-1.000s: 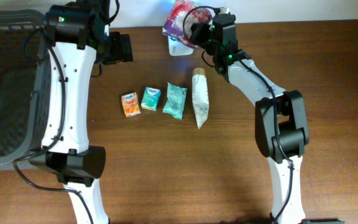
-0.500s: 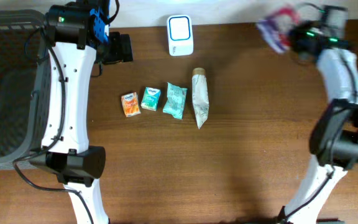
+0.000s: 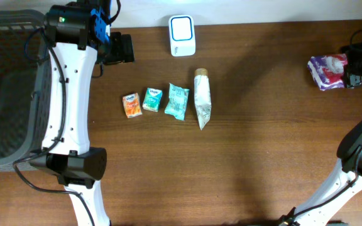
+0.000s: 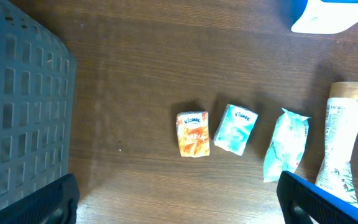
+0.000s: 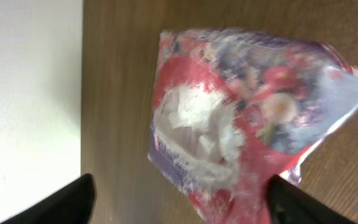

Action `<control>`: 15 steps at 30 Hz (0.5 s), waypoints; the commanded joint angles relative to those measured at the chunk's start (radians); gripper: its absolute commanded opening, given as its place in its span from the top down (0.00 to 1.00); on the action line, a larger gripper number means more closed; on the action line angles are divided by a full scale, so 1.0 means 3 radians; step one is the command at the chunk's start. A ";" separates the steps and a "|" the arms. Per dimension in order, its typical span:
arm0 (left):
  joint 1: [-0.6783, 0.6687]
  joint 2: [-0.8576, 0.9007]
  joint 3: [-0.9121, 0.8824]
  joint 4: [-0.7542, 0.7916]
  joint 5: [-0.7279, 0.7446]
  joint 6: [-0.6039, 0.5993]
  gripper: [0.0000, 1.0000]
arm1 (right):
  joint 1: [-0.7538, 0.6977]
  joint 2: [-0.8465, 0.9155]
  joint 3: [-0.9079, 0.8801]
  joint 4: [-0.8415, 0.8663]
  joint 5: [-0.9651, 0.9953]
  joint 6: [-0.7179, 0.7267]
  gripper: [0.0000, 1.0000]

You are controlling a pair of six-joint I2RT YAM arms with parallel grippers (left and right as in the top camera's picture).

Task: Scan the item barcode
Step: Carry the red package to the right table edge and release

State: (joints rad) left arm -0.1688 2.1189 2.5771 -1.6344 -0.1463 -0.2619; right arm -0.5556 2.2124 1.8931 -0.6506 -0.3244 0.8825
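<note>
One floral packet (image 3: 327, 71) lies on the counter (image 3: 263, 138) at its far right edge, well apart from the scanner (image 3: 182, 36) at the back. Your right claw (image 5: 185, 200) stands over it with jaws spread wide, one finger either side, gripping nothing. By its place, this item looks set aside, the step in hand being its drop-off. Four items wait in a row mid-counter: an orange packet (image 3: 131, 105), a teal packet (image 3: 152, 100), a green pouch (image 3: 177, 101) and a long pouch (image 3: 202, 99). Your left claw (image 4: 179, 205) hangs above them, jaws apart and empty, beside the basket (image 3: 5, 94). Next, you would likely keep the right arm at the floral packet and close its claw on it again.
</note>
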 commanded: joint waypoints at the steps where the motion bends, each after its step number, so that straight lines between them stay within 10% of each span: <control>1: 0.0004 -0.0027 0.0036 0.0003 -0.0001 -0.0019 0.01 | 0.0015 -0.0156 0.0024 -0.0080 -0.0571 -0.0502 0.14; 7: 0.0004 -0.0027 0.0036 0.0003 -0.0001 -0.0019 0.01 | 0.0065 -0.0847 0.0024 -0.0678 -0.0704 -0.0540 0.10; 15: 0.0004 -0.0027 0.0036 0.0003 -0.0001 -0.0020 0.01 | 0.1181 -0.0848 -0.0142 -0.1437 -0.1033 -0.2595 0.01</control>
State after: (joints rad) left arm -0.1688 2.1189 2.5771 -1.6344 -0.1463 -0.2619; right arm -0.3138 1.9369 1.8854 -1.0813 -0.6201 0.2775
